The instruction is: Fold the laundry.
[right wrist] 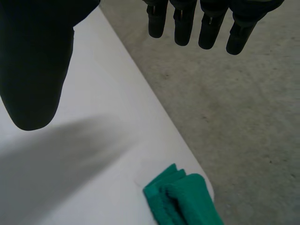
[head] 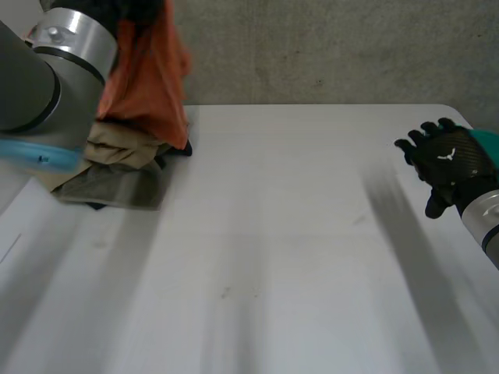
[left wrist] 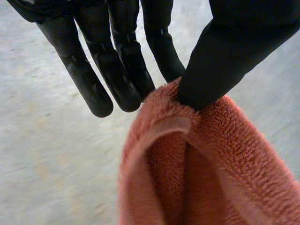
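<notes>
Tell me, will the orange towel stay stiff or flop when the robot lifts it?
Probably floppy: the orange towel hangs in soft folds where the left hand pinches it. Its fuzzy surface likely grips well, so it shouldn't slip easily. It seems light, since one small pinch holds it up.

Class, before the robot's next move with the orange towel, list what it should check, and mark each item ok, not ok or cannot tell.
1. Left hand pinches the orange towel between thumb and fingers: ok.
2. Towel hangs free of the clothes pile: cannot tell.
3. Bare table in the middle to lay it on: ok.
4. Right hand open, holding nothing: ok.
5. Green cloth out of the way at the table's corner: ok.
</notes>
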Robot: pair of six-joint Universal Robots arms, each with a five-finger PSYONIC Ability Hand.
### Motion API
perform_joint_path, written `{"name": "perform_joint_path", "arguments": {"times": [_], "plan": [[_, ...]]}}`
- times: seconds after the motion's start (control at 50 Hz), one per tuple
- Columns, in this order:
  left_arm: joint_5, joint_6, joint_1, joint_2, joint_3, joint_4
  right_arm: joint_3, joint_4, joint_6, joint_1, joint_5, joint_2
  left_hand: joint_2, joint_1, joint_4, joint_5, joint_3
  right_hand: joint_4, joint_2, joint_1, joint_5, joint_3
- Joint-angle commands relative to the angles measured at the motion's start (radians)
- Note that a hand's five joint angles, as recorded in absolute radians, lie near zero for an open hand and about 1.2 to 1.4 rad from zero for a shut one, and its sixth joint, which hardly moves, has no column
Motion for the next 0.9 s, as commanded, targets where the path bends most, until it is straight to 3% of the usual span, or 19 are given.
{"name": "perform_joint_path", "arguments": {"times": [0.02,0.1,0.2,0.24,0.26,0.32,0.42,0.54,0.66,0.76,0.84,0.9], "plan": [[-0.002,-0.025,-0.221,-0.035,-0.109,-0.111,-0.005,0.001,0.123,-0.010,0.025,-0.038,0.201,0.257,0.198,0.249,0.206,-0.034,-0.036,-0.049,-0.047,-0.034],[-0.007,-0.030,-0.343,-0.157,-0.121,-0.171,-0.003,0.004,0.188,-0.010,0.025,-0.041,0.201,0.257,0.198,0.249,0.206,-0.034,-0.036,-0.049,-0.047,-0.034],[0.001,-0.060,-0.377,-0.292,-0.113,-0.222,0.007,0.009,0.211,-0.011,0.024,-0.030,0.201,0.257,0.198,0.249,0.206,-0.034,-0.036,-0.049,-0.047,-0.034],[0.010,-0.072,-0.384,-0.329,-0.121,-0.231,0.010,0.009,0.211,-0.010,0.024,-0.027,-0.626,-0.570,-0.628,-0.577,-0.621,-0.034,-0.036,-0.049,-0.047,-0.034],[0.006,-0.074,-0.385,-0.332,-0.124,-0.231,0.013,0.010,0.211,-0.008,0.024,-0.022,-0.882,-0.827,-0.885,-0.834,-0.877,-0.034,-0.036,-0.049,-0.047,-0.034],[0.003,-0.072,-0.385,-0.313,-0.135,-0.225,0.015,0.010,0.207,-0.004,0.024,-0.006,-0.985,-0.929,-0.987,-0.936,-0.980,-0.034,-0.036,-0.049,-0.047,-0.034],[-0.005,-0.069,-0.313,-0.188,-0.145,-0.205,0.003,0.012,0.206,0.001,0.025,0.025,-0.982,-0.926,-0.984,-0.933,-0.977,-0.034,-0.036,-0.049,-0.047,-0.034],[0.001,-0.045,-0.120,-0.078,-0.162,-0.199,-0.003,0.026,0.205,0.004,0.024,0.028,-0.961,-0.906,-0.964,-0.913,-0.956,-0.034,-0.036,-0.049,-0.047,-0.034],[0.004,0.169,-0.005,-0.093,-0.170,-0.199,-0.005,0.065,0.203,0.038,0.024,0.030,-0.958,-0.903,-0.961,-0.910,-0.953,-0.034,-0.036,-0.049,-0.047,-0.034],[0.012,0.480,0.067,-0.228,-0.141,-0.191,0.003,0.069,0.202,0.102,0.024,0.053,-0.961,-0.905,-0.964,-0.913,-0.956,-0.034,-0.036,-0.049,-0.047,-0.034],[0.021,0.649,0.113,-0.370,-0.065,-0.188,0.013,0.069,0.202,0.128,0.025,0.071,-0.955,-0.900,-0.958,-0.907,-0.950,-0.034,-0.036,-0.049,-0.047,-0.034],[0.041,0.699,0.121,-0.458,-0.008,-0.189,0.024,0.070,0.203,0.130,0.027,0.076,-0.941,-0.885,-0.943,-0.892,-0.936,-0.034,-0.036,-0.049,-0.047,-0.034]]}}
